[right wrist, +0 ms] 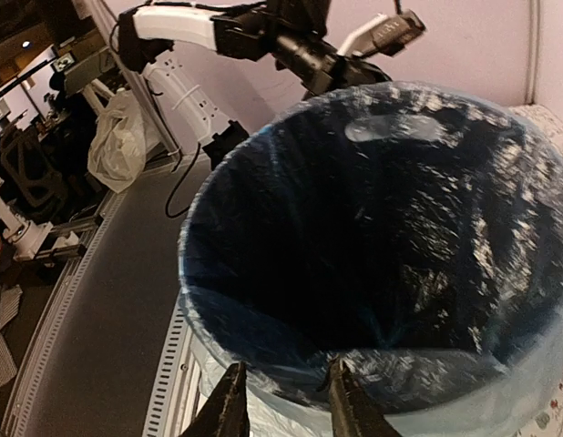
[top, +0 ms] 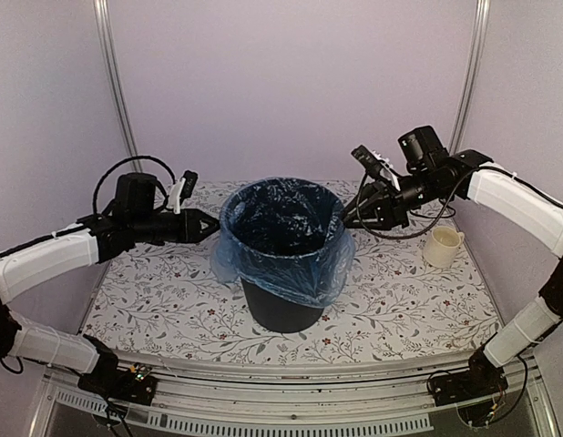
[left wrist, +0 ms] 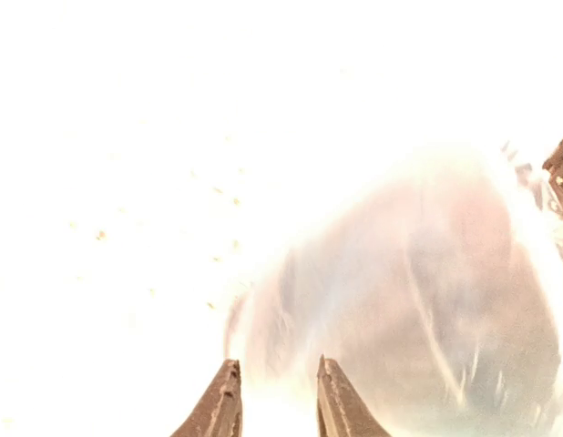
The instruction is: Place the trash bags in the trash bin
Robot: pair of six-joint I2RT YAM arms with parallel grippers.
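Trash bag (top: 304, 269), one item, thin light-blue film. Left claw (top: 211, 225): fingers a little apart with nothing visible between them. Its tip is just beside the left side of the bin (top: 281, 314); its own camera is washed out by glare, so we cannot tell whether it touches the film. Right claw (right wrist: 281, 401): fingers likewise apart, at the right side of the rim, the folded edge of the bag just ahead of the tips and nothing clamped as far as we see. Outward from both claws, the bag lines the bin, its mouth turned out over the rim and hanging outside as a loose skirt, longest at the front. Handling, in our judgement: very light, soft, crinkly and slippery, likely to tear or slide off if dragged. We would pinch the doubled fold at the rim or the hanging skirt, never the taut lining inside. The bin looks light enough to shift under a sideways pull. Further out: patterned table (top: 154, 300); cream mug (top: 442, 247), well apart at right.
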